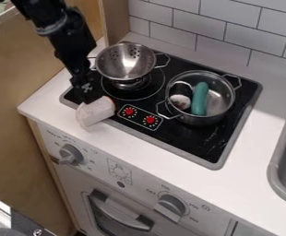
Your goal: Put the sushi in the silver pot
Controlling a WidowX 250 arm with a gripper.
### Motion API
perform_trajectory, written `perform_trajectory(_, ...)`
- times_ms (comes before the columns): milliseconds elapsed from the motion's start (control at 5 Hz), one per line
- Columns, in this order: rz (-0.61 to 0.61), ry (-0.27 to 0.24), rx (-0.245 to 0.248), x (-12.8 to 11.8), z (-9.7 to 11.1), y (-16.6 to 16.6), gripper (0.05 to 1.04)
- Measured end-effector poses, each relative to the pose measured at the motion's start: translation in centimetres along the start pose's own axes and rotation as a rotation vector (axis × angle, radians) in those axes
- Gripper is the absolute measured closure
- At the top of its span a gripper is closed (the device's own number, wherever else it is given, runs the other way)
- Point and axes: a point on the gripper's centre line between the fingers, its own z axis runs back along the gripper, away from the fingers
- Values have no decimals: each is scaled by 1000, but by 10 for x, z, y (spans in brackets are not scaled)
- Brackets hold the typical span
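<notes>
A curved silver oven handle (118,213) lies nearest. The black-and-white sushi roll (181,101) appears to be inside the silver metal pot (201,121), so placing looks finished. The black claw (89,97) is at a pale cylinder (96,111); whether it grips, I cannot tell. Next: leave the pot undisturbed.

On the oven front (144,180), lower left to lower middle of the frame, small print ringed both grey knobs (170,206), too faint to read surely; a boxed line-drawn sign (119,171) stood between them.
</notes>
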Motion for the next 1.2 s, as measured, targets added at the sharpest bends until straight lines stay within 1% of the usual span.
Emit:
perform_trajectory(200,-14,10,30,-3,-10,-3,73)
perform_trajectory(400,-23,11,51,-5,-17,-7,73)
perform_trajectory(600,-9,10,71,-9,-28,-9,73)
perform_trajectory(1000,-19,-20,114,-11,-45,-5,73)
perform_trajectory(1200,3,-32,152,-11,-51,1,119)
